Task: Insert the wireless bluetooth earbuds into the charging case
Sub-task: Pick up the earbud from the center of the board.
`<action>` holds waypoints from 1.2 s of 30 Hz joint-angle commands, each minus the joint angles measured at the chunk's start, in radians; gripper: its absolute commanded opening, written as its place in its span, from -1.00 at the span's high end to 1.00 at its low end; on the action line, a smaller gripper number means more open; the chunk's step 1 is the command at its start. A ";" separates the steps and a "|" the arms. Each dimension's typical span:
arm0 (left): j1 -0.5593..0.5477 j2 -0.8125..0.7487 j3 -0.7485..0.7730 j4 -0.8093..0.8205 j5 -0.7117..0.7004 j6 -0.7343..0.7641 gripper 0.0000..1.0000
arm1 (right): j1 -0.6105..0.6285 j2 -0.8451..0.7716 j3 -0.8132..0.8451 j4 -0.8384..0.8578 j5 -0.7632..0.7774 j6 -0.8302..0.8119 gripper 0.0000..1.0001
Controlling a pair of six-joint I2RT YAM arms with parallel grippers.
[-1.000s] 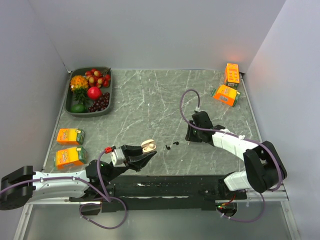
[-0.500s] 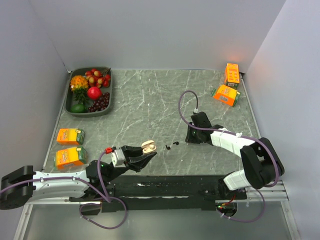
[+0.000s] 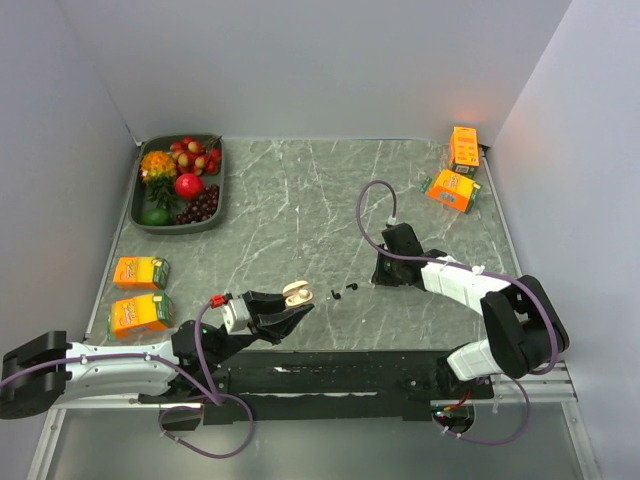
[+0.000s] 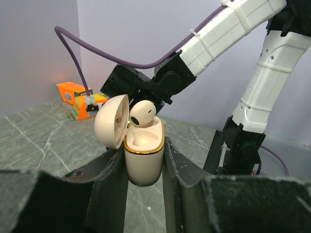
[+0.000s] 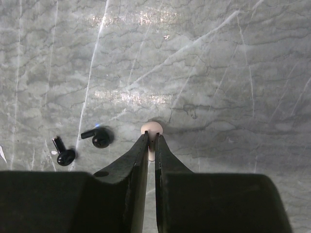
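Note:
My left gripper [image 3: 290,306] is shut on a beige charging case [image 3: 297,293] and holds it upright above the near table. In the left wrist view the case [image 4: 144,155] has its lid [image 4: 112,121] open, and a beige earbud [image 4: 142,112] sits in it. Two tiny black earbuds [image 3: 351,288] [image 3: 336,293] lie on the table between the arms. In the right wrist view they [image 5: 99,138] [image 5: 63,154] lie left of my right gripper [image 5: 151,138]. It is shut on the stem of a second beige earbud [image 5: 151,128] at the table surface.
A grey tray [image 3: 222,180] of fruit stands at the back left. Two orange cartons [image 3: 140,272] [image 3: 140,314] lie at the left edge. Two orange boxes [image 3: 463,148] [image 3: 452,190] sit at the back right.
The right arm has shifted slightly, its gripper staying low by the black earbuds. The left gripper with the case has barely moved.

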 commanded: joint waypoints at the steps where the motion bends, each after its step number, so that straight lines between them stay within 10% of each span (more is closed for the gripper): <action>1: -0.007 0.003 0.000 0.043 -0.014 -0.011 0.98 | -0.009 -0.032 0.012 0.006 0.011 0.004 1.00; 5: -0.007 0.012 0.002 0.046 -0.011 -0.011 0.98 | -0.006 -0.023 0.010 -0.004 -0.009 0.004 1.00; 9: -0.006 0.012 0.003 0.045 -0.011 -0.012 0.98 | -0.006 -0.006 0.015 -0.011 -0.018 0.007 0.43; 15: -0.006 0.012 0.006 0.042 -0.010 -0.011 0.98 | -0.009 -0.012 0.047 -0.047 -0.011 0.003 0.15; 36: -0.013 0.007 -0.003 0.049 -0.010 -0.009 0.98 | -0.009 0.063 0.065 -0.059 -0.044 -0.008 0.18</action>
